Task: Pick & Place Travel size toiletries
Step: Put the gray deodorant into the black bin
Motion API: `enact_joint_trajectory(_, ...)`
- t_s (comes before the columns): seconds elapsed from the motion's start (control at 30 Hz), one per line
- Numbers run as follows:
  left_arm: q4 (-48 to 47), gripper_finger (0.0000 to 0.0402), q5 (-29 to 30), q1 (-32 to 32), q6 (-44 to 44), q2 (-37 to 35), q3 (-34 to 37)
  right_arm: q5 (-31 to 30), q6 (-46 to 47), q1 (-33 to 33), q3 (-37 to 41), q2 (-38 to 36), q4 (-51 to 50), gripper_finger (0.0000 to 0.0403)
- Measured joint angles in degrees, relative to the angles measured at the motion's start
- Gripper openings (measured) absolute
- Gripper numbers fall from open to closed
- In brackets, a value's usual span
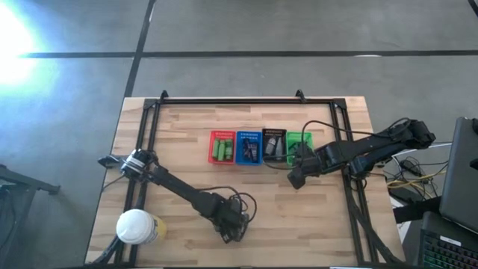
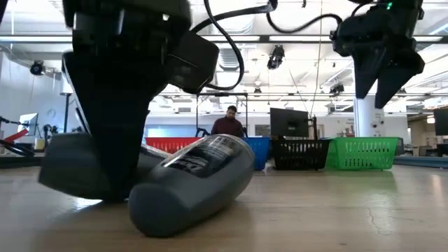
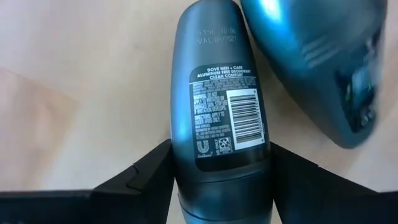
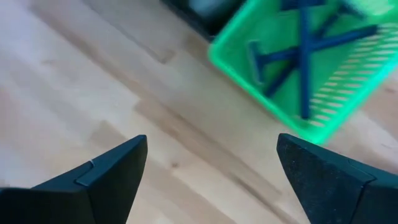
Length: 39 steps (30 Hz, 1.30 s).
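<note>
Two dark grey deodorant sticks lie on the wood near the table's near edge. One, with its printed label up (image 3: 217,81) (image 2: 196,182), sits between the fingers of my left gripper (image 3: 221,149) (image 1: 231,224), which is shut on it. The other (image 3: 311,68) (image 2: 66,168) lies right beside it. My right gripper (image 4: 211,140) (image 1: 296,178) (image 2: 381,77) hangs open and empty above the table, just in front of the green basket (image 4: 261,74), which holds thin dark blue razors (image 4: 298,56). My left gripper pinches the labelled deodorant stick between its two fingers, low on the body next to the cap seam (image 3: 186,155). The fingers (image 3: 149,177) come from above, pointing down, and lie across the stick. The stick lies on the table.
A row of red (image 1: 222,147), blue (image 1: 249,147), black (image 1: 274,144) and green (image 1: 299,140) baskets stands at mid-table, with items in them. A white-lidded yellowish jar (image 1: 137,226) stands at the near left corner. Bare wood lies between the baskets and the left gripper. A person (image 2: 227,124) is far behind.
</note>
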State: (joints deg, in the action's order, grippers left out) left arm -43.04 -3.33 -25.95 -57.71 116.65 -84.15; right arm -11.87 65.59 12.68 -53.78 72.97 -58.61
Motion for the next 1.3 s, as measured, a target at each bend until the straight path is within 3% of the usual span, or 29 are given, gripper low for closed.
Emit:
enact_joint_trajectory(0.23,-1.6,0.0219,10.7,0.9,8.0,-5.9,0.3,9.1,-3.2,0.0,1.0,-1.2,12.2,0.0335)
enact_joint_trajectory(0.5,0.6,0.0219,21.5,4.4,15.4,-13.7,2.1,11.7,-3.0,-1.4,3.5,-1.4,27.8,0.0346)
enact_joint_trajectory(0.73,12.0,0.0219,22.4,8.7,28.1,-18.2,4.7,13.9,-2.3,-3.3,3.7,-0.8,44.9,0.0359)
enact_joint_trajectory(0.97,18.1,0.0219,22.5,12.4,36.8,-18.2,4.4,14.7,-1.7,-5.5,3.7,0.5,49.0,0.0352)
enact_joint_trajectory(1.3,23.4,0.0219,20.3,14.3,42.0,-18.2,4.4,15.0,-1.6,-7.1,3.7,1.3,51.8,0.0328)
